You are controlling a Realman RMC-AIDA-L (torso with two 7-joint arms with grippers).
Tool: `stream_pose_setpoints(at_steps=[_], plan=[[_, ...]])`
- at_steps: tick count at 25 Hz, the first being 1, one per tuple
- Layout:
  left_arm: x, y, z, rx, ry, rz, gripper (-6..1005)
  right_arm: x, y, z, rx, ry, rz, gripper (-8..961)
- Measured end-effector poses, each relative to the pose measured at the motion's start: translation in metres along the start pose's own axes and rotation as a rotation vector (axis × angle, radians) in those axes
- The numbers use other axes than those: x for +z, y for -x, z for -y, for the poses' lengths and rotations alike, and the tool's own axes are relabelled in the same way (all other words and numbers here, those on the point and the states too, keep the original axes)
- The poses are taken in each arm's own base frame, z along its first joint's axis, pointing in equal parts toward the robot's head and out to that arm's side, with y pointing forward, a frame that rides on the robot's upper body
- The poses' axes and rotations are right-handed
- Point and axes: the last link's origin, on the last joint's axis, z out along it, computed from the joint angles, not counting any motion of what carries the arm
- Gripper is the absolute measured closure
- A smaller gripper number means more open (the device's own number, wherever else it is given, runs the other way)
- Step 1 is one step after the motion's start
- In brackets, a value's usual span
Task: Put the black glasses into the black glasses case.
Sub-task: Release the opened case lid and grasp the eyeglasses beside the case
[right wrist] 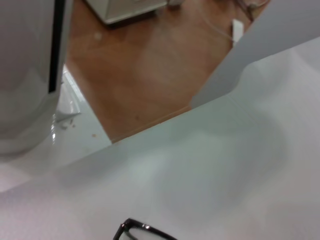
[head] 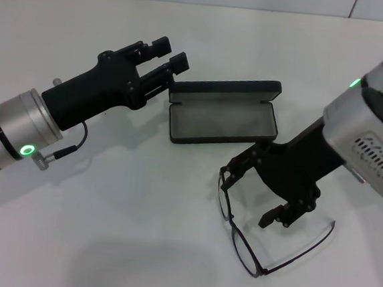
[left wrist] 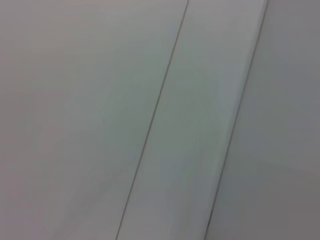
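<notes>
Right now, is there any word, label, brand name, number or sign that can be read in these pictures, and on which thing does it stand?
None can be read.
The open glasses case: no print shows on its lid or grey lining.
The glasses: no marking visible on the thin frame.
The left gripper and right gripper: only green lights on the arms, no text.
The table: bare white, nothing written.

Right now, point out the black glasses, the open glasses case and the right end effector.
black glasses (head: 244, 250), head view, on the front frame.
black glasses case (head: 221, 126), head view, on the grey lining.
right end effector (head: 251, 192), head view, between its fingertips.
</notes>
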Motion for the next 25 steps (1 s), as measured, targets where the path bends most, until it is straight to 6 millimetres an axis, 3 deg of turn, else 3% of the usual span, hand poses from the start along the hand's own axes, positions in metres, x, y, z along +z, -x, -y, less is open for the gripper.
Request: stream_pose_setpoints(at_steps=[9, 17, 25], plan=[[0.001, 0.003, 0.000, 0.022, -0.003, 0.003, 489, 0.021, 0.009, 0.006, -0.114, 0.119, -0.063, 219], [-0.001, 0.005, 0.000, 0.025, -0.010, 0.006, 491, 0.033, 0.014, 0.015, -0.170, 0.096, -0.100, 224], [-0.002, 0.006, 0.001, 0.026, -0.012, 0.012, 492, 0.052, 0.021, 0.010, -0.249, 0.170, -0.132, 230]])
